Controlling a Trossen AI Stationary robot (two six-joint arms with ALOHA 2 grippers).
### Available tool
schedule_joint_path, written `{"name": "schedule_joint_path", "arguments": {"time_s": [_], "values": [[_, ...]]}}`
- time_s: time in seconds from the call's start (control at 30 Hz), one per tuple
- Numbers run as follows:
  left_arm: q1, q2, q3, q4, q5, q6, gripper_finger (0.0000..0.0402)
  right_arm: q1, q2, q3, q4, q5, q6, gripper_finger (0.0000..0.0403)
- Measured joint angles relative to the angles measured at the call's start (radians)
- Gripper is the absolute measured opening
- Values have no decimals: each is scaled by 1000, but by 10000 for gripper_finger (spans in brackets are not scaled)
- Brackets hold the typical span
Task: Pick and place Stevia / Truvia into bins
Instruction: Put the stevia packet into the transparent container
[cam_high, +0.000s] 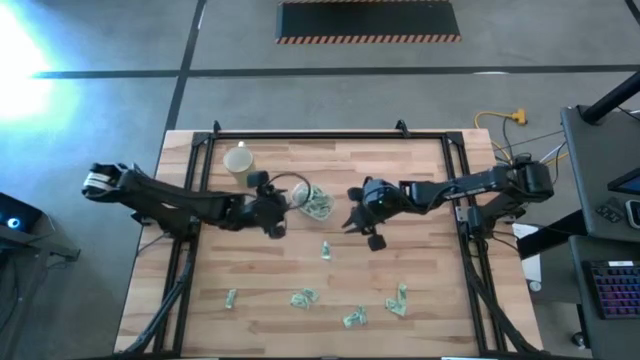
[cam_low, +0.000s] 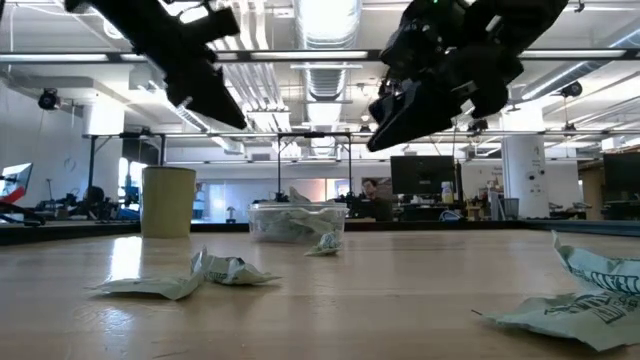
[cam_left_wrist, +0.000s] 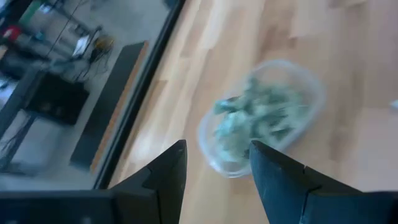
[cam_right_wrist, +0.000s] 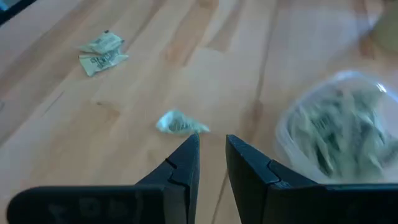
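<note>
partly blurred – sachets (cam_left_wrist: 261, 115) inside clear tub (cam_left_wrist: 208, 146).

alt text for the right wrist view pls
The right gripper hangs above the wooden table, fingers slightly apart and empty, near a loose sachet. The clear tub of sachets sits close by.

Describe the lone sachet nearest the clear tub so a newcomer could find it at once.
Start at the wooden table and find the clear tub of sachets near its middle, beside the pale yellow cup. Just toward the front edge from the tub lies a single sachet. It lies alone in mid-table, while the other loose sachets are strewn along the front edge.
</note>
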Motion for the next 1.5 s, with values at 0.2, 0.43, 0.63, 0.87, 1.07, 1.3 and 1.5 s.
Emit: {"name": "schedule_joint_path", "arguments": {"time_s": [0.2,0.43,0.63,0.87,1.07,1.3,1.5], "values": [[-89,-64,-45,2,20,0,160,11,126,23,67,-5,-53,68],[-126,-77,-48,0,23,0,160,13,282,110,61,-5,-54,68],[-126,-77,-48,0,23,0,160,12,381,197,2,-5,-54,68],[-125,-77,-48,0,23,0,160,12,449,287,-106,-8,-43,68],[-125,-77,-48,-2,23,0,160,12,476,332,-148,-41,-43,68],[-125,-77,-48,-2,23,0,160,13,457,331,-203,-54,-30,68],[-125,-77,-49,-2,23,0,160,13,425,309,-211,-54,-20,68]]}}
